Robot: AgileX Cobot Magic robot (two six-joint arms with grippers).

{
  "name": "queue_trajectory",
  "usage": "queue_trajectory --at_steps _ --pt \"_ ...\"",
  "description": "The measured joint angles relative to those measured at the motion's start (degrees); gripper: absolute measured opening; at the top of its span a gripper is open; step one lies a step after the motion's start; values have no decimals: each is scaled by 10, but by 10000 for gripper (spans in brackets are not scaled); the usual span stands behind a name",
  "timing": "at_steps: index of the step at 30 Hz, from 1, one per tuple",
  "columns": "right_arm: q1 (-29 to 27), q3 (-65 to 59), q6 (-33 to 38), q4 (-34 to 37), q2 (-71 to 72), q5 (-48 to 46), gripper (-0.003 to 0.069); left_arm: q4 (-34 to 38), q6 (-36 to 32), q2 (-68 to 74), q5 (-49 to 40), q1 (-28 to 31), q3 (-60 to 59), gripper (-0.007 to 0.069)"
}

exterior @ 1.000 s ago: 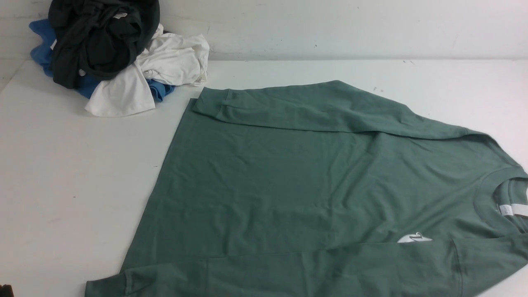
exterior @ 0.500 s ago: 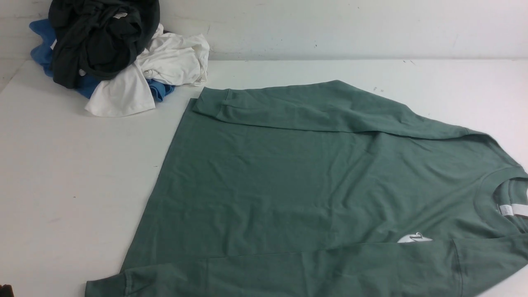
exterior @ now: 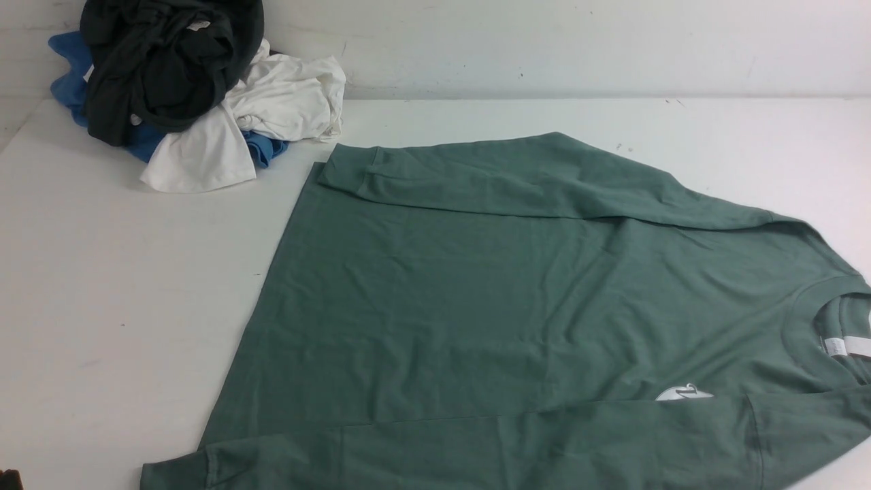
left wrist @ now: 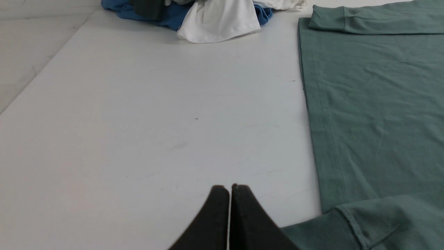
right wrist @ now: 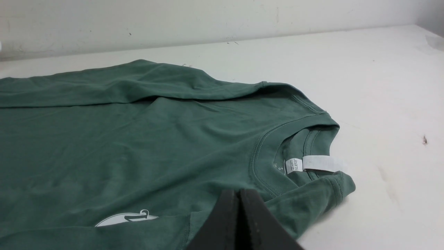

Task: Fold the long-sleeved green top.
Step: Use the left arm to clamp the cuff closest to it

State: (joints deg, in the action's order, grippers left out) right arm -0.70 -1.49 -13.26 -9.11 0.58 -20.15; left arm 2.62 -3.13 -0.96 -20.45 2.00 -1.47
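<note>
The green long-sleeved top (exterior: pixel 476 292) lies flat on the white table, neck to the right, hem to the left. Both sleeves are folded in over the body, one along the far edge (exterior: pixel 517 177), one along the near edge (exterior: pixel 476 449). The white logo (exterior: pixel 684 393) and neck label (exterior: pixel 844 346) show. My left gripper (left wrist: pixel 229 189) is shut and empty above bare table beside the near cuff (left wrist: pixel 350 225). My right gripper (right wrist: pixel 238 191) is shut and empty above the top (right wrist: pixel 138 139), near the collar (right wrist: pixel 295 152). Neither gripper shows in the front view.
A pile of black (exterior: pixel 163 61), white (exterior: pixel 272 102) and blue (exterior: pixel 71 75) garments sits at the table's far left corner, also in the left wrist view (left wrist: pixel 215 17). A white wall (exterior: pixel 544 41) runs behind the table (exterior: pixel 122 286).
</note>
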Motion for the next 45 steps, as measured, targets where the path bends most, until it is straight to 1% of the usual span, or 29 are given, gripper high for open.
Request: queue_trajectory --at_steps 5,8,9,10,11,14,15,16,18,19,20,21,24,27,28,29,30,31,33,34,36,37,38,39,41,43,44,45 --pt "0 0 0 0 0 0 -15 -1 0 0 0 0 0 -7" --pt "0 0 -1 0 0 0 -15 22 17 0 1 0 0 -7" --pt "0 0 -3 4 0 0 -15 67 39 0 2 0 0 -7" --pt "0 0 -7 11 0 0 -15 90 56 0 2 0 0 -7" --pt "0 0 -19 25 0 -1 -15 153 88 0 2 0 0 -7" --pt "0 0 -69 91 0 -1 -15 256 124 0 4 0 -1 -7" --pt "0 0 -101 145 0 -1 -15 285 130 0 8 0 -1 -7" --pt "0 0 -118 171 0 -2 -15 305 133 0 11 0 -1 -7" --pt "0 0 -181 269 0 -3 -15 353 137 0 18 0 -1 -7" --pt "0 0 -186 277 0 -3 -15 357 137 0 18 0 -1 -7" --pt "0 0 -223 337 0 -3 -15 382 138 0 25 0 -1 -7" --pt "0 -1 -235 364 0 -3 -15 396 138 0 29 0 -1 -7" --pt "0 -1 -246 388 0 -2 -15 416 138 0 36 0 -1 -7" --pt "0 -1 -250 366 0 2 -15 432 135 0 44 0 -1 -7" --pt "0 -1 -251 331 0 7 -15 433 107 0 45 0 1 -7" --pt "0 -1 -251 331 0 8 -15 433 107 0 45 0 2 -7" --pt "0 -1 -252 297 0 19 -15 429 60 0 40 0 17 -7" --pt "0 -1 -252 279 0 27 -15 426 28 0 39 0 32 -7" --pt "0 -1 -252 251 0 60 -15 417 -63 2 31 0 77 -7" --pt "0 -1 -252 243 0 75 -15 412 -90 6 25 0 100 -7" --pt "0 4 -249 213 0 94 -15 394 -165 38 1 0 157 -7" --pt "0 17 -244 187 -2 93 -15 372 -192 81 -30 0 196 -7" --pt "0 20 -240 178 -4 93 -15 369 -195 88 -30 0 209 -7" --pt "0 55 -224 139 -21 88 -15 340 -208 143 -82 0 258 -7" --pt "0 107 -195 83 -61 73 -15 293 -209 236 -167 0 325 -7" --pt "0 183 -149 11 -133 34 -15 231 -209 341 -263 0 407 -7" --pt "0 220 -128 -12 -165 9 -15 202 -209 377 -309 -3 440 -7" --pt "0 227 -128 -12 -165 4 -15 190 -209 394 -325 -4 446 -7"
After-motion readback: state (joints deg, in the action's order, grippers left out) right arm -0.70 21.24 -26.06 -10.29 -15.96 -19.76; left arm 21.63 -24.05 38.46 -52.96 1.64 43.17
